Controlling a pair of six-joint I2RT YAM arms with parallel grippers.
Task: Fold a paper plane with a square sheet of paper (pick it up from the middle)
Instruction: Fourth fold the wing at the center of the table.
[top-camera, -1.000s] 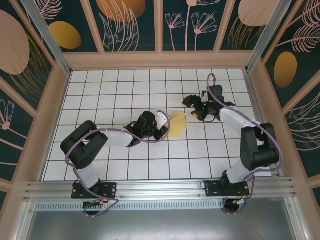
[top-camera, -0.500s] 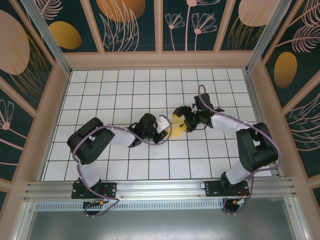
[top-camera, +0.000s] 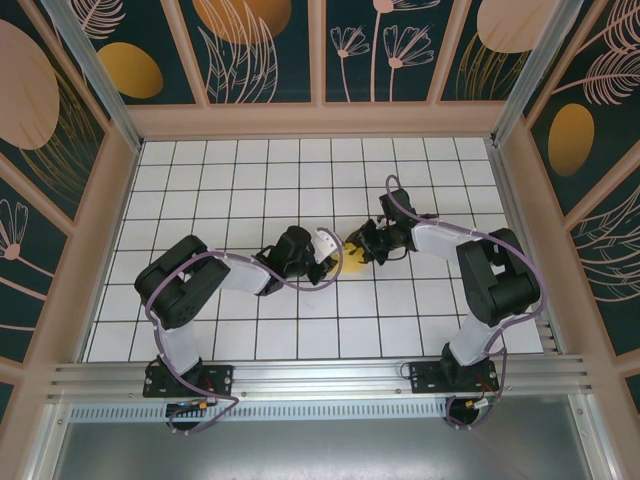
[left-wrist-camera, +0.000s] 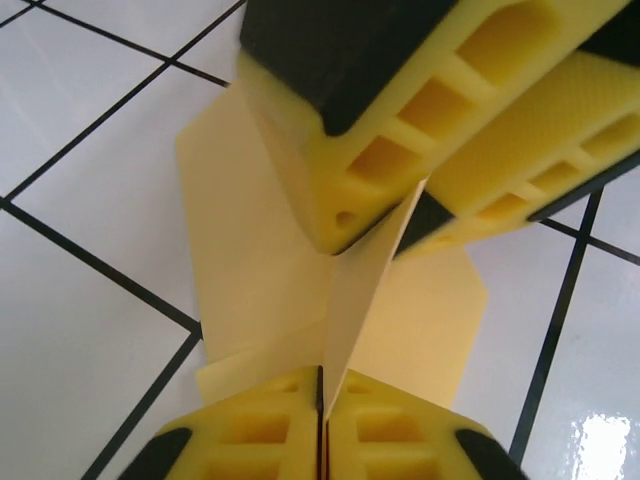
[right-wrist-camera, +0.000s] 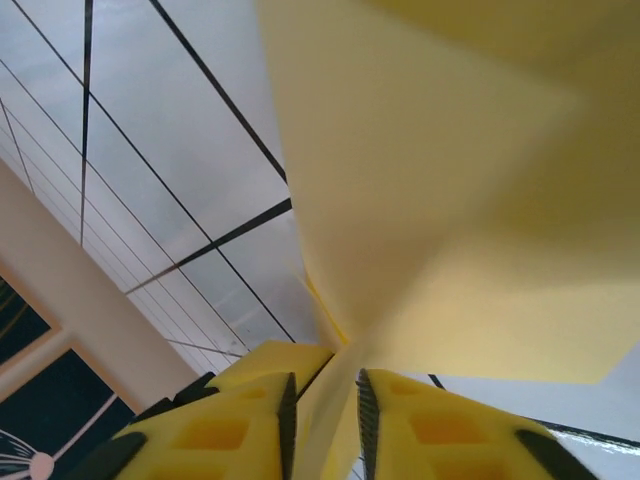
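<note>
Contact one side so far: our right pincer (right-wrist-camera: 322, 388) is still closing on the creased pale-yellow paper sheet (left-wrist-camera: 258, 255) over the white gridded surface (left-wrist-camera: 90, 180), where our left pincer (left-wrist-camera: 322, 380) pinches it; folding can continue.

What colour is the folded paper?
The paper is plain pale yellow, best seen in the left wrist view.

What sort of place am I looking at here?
Probably a robotics lab test cell: a left arm and right arm bolted to an aluminium rail, a white gridded table, and leaf-print panels walling it in.
</note>
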